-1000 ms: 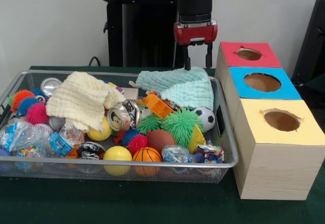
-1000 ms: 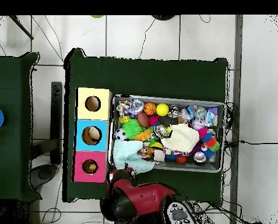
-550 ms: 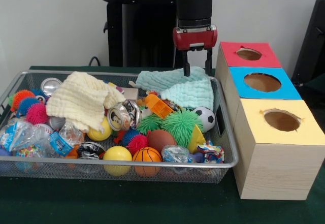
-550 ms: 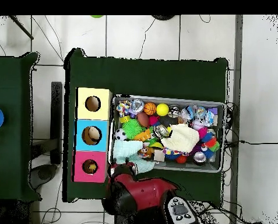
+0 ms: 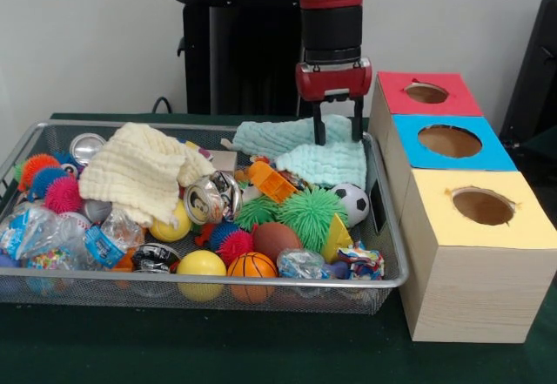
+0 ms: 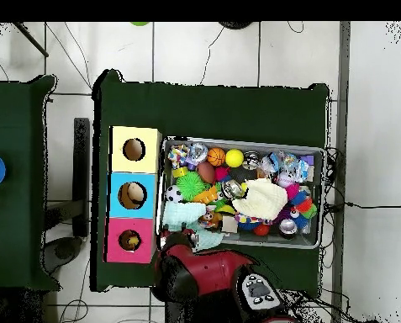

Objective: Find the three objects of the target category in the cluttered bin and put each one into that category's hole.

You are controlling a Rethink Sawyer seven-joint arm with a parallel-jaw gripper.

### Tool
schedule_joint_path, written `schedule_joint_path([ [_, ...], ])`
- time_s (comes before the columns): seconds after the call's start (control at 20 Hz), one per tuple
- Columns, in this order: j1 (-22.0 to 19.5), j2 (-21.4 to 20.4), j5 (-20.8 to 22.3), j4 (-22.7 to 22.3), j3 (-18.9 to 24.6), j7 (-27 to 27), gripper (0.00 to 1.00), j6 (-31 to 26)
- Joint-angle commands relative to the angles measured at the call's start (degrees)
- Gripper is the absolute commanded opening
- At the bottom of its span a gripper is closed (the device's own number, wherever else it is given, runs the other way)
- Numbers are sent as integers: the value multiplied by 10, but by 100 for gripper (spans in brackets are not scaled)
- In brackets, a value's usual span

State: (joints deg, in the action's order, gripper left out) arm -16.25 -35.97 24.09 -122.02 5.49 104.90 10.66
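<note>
Lower than a second ago, the gripper (image 5: 338, 130) now has its two fingers spread apart, tips pressing into the mint-green cloth (image 5: 318, 151); nothing is grasped; that cloth, a soft, waffle-textured, rumpled towel, lies at the back corner of the wire bin (image 5: 388, 236) nearest the red-topped box (image 5: 399, 95); a cream cloth (image 5: 139, 171) sits well apart.
</note>
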Motion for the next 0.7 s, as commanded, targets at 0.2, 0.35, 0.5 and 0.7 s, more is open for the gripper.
schedule_joint_path([
  [0.2,-3,89,10,88,-17,65,100,80],
  [0.35,5,99,7,86,-29,65,100,101],
  [0.5,3,107,6,83,-30,67,100,116],
  [0.7,3,126,4,87,-30,68,100,132],
])
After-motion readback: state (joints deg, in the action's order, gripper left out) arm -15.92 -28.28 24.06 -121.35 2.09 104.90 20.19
